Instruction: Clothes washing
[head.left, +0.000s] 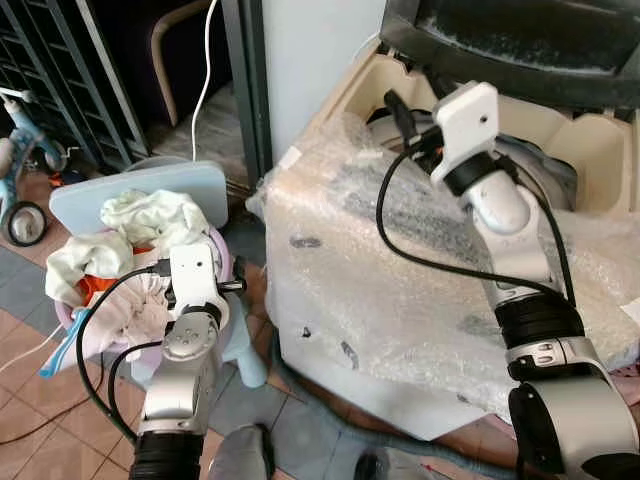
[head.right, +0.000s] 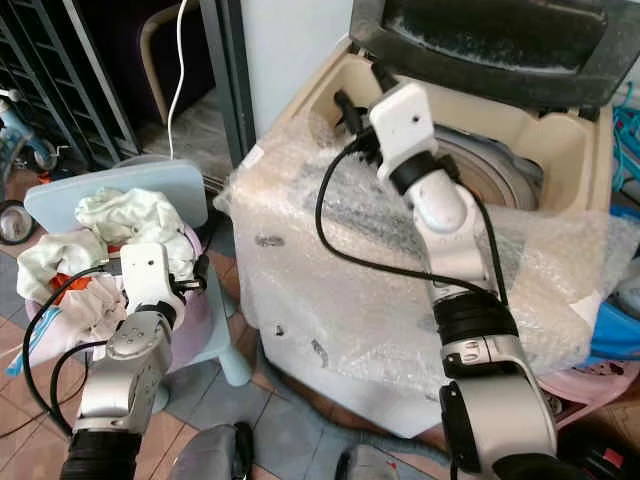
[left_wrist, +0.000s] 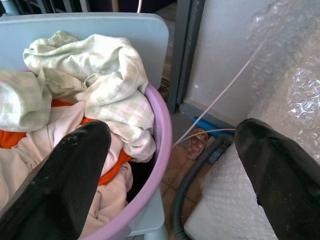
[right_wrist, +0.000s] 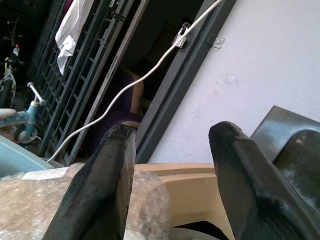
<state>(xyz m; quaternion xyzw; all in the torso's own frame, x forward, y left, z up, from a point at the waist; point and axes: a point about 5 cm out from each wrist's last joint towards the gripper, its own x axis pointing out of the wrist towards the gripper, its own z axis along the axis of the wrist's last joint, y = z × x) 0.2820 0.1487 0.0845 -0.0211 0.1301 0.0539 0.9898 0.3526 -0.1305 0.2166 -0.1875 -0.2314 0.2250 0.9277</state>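
both tools (left_wrist: 170, 165) (right_wrist: 172, 175) open; clothes (head.left: 130, 245) heaped in upright basin (left_wrist: 155, 150).

You're looking at a washing machine (head.left: 560, 140) with its lid up, its front and top draped in bubble wrap (head.left: 400, 300), and your right arm (head.left: 500, 230) reaches over the open tub. At your left, your left arm (head.left: 185, 350) points toward a purple basket (head.left: 222, 262) heaped with clothes (head.left: 130, 235), beside a small tricycle (head.left: 20, 170).
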